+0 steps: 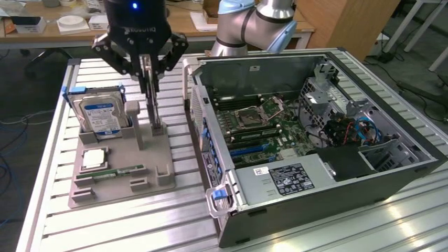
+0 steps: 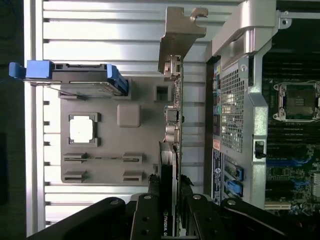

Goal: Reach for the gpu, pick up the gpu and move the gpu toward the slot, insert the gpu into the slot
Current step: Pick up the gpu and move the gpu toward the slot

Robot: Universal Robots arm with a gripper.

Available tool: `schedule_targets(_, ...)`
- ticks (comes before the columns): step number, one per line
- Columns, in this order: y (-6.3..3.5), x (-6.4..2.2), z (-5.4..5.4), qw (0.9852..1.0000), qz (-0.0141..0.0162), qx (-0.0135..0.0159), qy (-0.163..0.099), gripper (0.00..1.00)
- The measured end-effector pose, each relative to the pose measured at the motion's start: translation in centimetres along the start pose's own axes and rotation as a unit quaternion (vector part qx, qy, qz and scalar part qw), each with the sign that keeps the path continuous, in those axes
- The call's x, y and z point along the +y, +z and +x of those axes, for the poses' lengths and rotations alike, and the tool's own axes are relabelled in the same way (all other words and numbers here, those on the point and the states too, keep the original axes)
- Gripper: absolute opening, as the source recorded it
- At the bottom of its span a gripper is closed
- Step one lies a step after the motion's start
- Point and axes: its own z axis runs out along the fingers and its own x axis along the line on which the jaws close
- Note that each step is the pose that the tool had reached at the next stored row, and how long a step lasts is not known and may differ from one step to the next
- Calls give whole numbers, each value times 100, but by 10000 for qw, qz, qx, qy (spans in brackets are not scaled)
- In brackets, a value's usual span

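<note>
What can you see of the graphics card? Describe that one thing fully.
The graphics card is a thin, dark board held upright above the grey holder, beside the open computer case. A bent metal bracket with ports closes one end. The tool grips its upper edge, one finger on each flat face.

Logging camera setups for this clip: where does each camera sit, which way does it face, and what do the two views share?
Exterior view: off the arm, raised, looking down at the gray holder and open computer case; the arm and pincer show.
Wrist view: on the wrist, looking down along the upright gpu; the pincer shows, clamped on it.
Shared: gpu, gray holder, hard drive, computer case.
</note>
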Motion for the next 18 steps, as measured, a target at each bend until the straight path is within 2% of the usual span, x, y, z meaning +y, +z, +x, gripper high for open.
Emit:
schedule_targets(3, -101, 5, -1, 10000, 0, 0, 0, 26)
schedule_targets(8, -115, 5, -30, 10000, 1, -1, -1, 26)
schedule_targets(12, -112, 7, -149, 10000, 0, -2, 0, 26)
schedule_targets(18, -103, 9, -406, 10000, 1, -1, 0, 26)
